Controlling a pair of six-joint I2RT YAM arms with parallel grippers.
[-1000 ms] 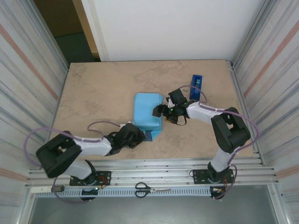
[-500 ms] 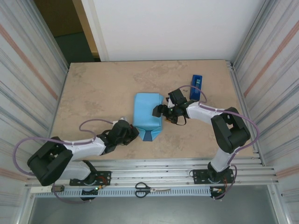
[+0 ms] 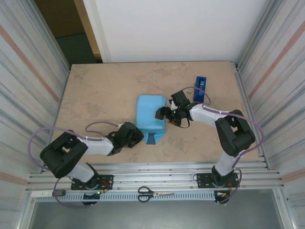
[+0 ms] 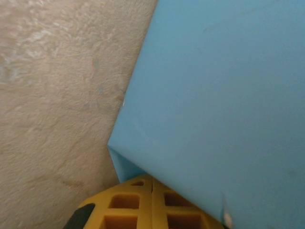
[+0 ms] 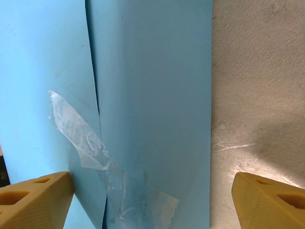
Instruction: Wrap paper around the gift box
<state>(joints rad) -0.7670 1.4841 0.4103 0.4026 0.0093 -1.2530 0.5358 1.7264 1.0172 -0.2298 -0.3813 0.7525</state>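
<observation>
Your left claw (image 3: pixel 137 136) has crept in, clenched beside the flap (image 3: pixel 151 138) ahead, while your right claw (image 3: pixel 161 114) gapes over the tape (image 5: pixel 95 152); the paper (image 3: pixel 150 112) looks sealed lengthwise, ends left.

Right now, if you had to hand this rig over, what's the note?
Left claw: shut, at the near-left corner of the paper.
Right claw: open, straddling the parcel's right edge.
Parcel: mid-table, folded around the gift box, light face out; tape dispenser beyond the right arm.
Done: long seam closed with a tape strip.
Left: near end flap looks untaped; far end can't tell.
</observation>
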